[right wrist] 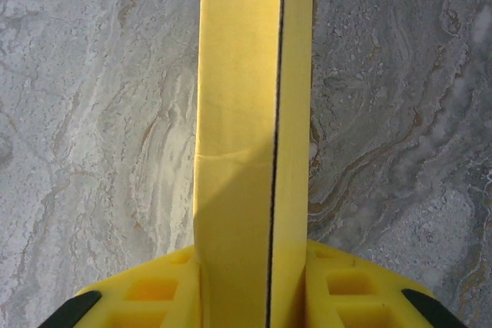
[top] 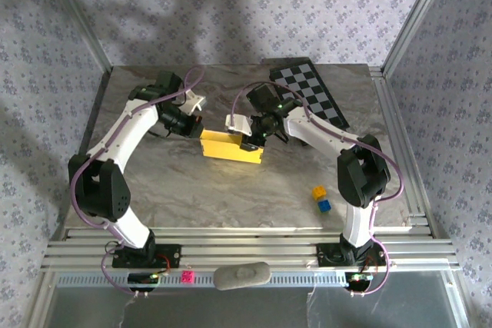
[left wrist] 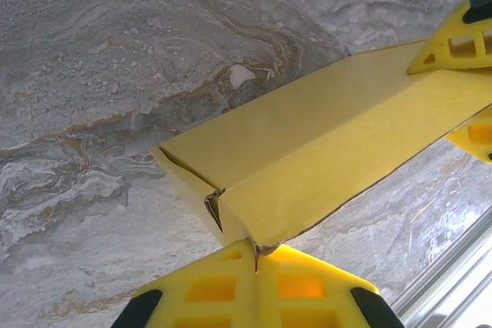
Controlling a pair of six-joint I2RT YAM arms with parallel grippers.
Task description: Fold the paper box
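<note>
I count one box [top: 231, 146], two arms, two tools, two small cubes and one chequered board [top: 311, 94]

The box is held up above the middle of the tabletop between the tools. It is a long, flat-sided slab of thin matte yellow card with sharp creases. In the right wrist view the box [right wrist: 238, 113] runs straight away from the camera, one thin dark seam runs down its length where two panels meet, and there is a faint crosswise crease partway along. In the left wrist view the box [left wrist: 323, 144] has a small gap at its near corner, with a folded-in flap edge and a rough brownish cut line along the bottom

The right tool [right wrist: 254, 282] is clamped on the box, with one chunky yellow plastic finger on each side of its near end. The left tool [left wrist: 256, 263] has its fingers pressed together, and the box's lower corner meets the seam between them; I cannot tell whether any card is nipped there. Both tools' fingers are ribbed with square hollows and have black pads further back

The tabletop [top: 192, 197] is a glossy grey marble pattern with brownish veins. The yellow cube [top: 318, 191] and the blue cube [top: 324, 205] touch each other near the right arm, well apart from the box. The board is black and white and lies flat at the far right
</note>
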